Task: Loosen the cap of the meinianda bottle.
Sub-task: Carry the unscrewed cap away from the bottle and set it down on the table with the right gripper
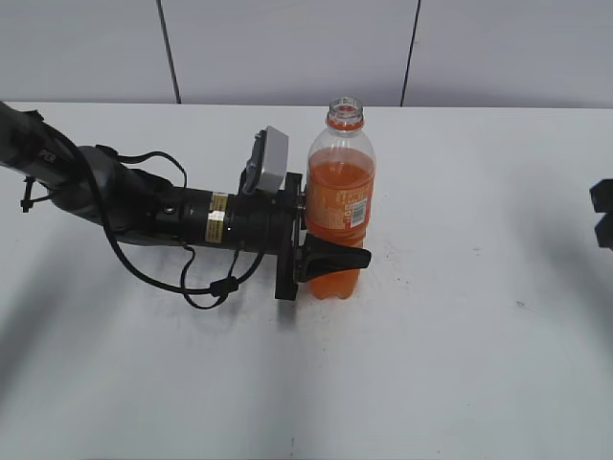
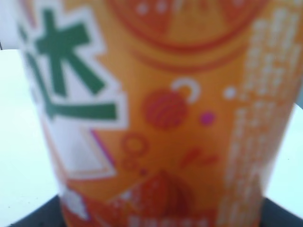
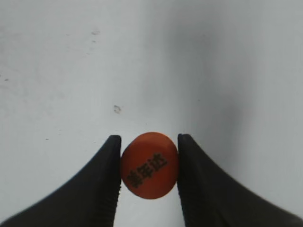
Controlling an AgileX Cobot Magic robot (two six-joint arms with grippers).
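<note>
The meinianda bottle (image 1: 341, 201) stands upright on the white table with orange soda and an orange label. Its neck is open on top, with only the orange ring below the rim. My left gripper (image 1: 335, 230) is shut on the bottle's lower body from the left. In the left wrist view the blurred label (image 2: 161, 118) fills the picture. The cap (image 3: 149, 164), small, round and orange with dark printed characters on top, sits between the fingers of my right gripper (image 3: 149, 161), which is shut on it above the table. Only a bit of the right gripper (image 1: 603, 213) shows at the exterior view's right edge.
The white table (image 1: 460, 335) stretches all round the bottle, with a grey panelled wall (image 1: 287, 48) behind. The left arm and its looping cable (image 1: 206, 287) lie across the table's left half. Small specks mark the table surface (image 3: 117, 109).
</note>
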